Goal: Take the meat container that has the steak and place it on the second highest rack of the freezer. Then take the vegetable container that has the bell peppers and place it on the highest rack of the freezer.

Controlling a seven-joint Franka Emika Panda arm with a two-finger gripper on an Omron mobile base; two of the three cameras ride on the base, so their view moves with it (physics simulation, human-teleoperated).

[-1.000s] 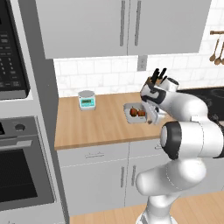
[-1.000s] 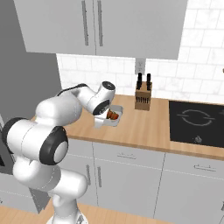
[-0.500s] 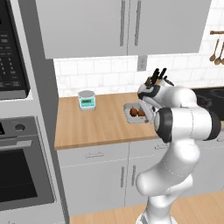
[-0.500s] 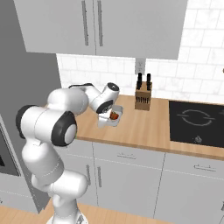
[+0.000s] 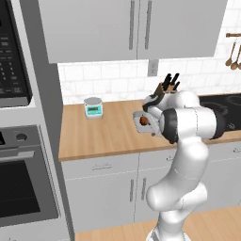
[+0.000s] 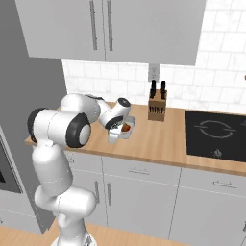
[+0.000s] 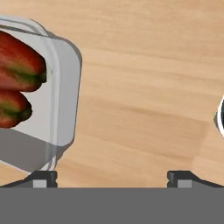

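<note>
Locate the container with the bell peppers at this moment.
The clear container with the bell peppers sits on the wooden counter, left of the knife block in the right base view, off to one side of the open pincer.

Wooden counter runs along tiled wall. On it: small scale w/ teal display near the back, knife block by the wall, clear container w/ bell peppers lying flat on the wood, black cooktop set in at the right end
</note>
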